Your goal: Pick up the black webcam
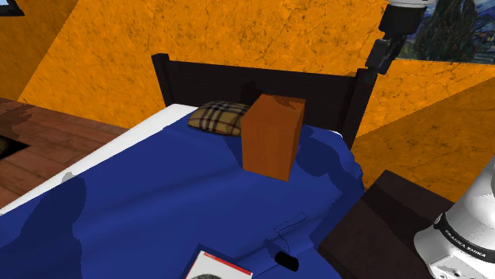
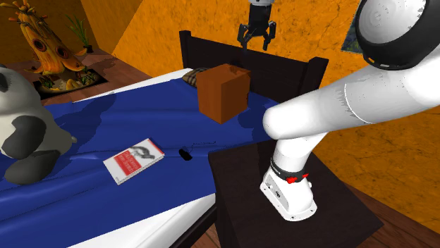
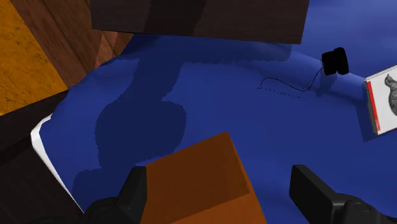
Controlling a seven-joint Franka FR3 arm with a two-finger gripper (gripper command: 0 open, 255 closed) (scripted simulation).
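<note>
Black webcam (image 1: 286, 261): you're seeing it lying on the blue bed (image 1: 159, 206), near the book (image 2: 134, 160);
Claw (image 2: 257, 39): hovering spread above the brown box (image 1: 271, 135)

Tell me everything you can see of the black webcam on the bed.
The black webcam is a small, rounded, all-black body, material unclear, lying on the blue bedcover near the bed's edge beside the dark stand. A thin dark cord trails from it across the cover. A red-and-white book lies close by, not touching. Nothing grips it: the open gripper hangs high up near the headboard.
</note>
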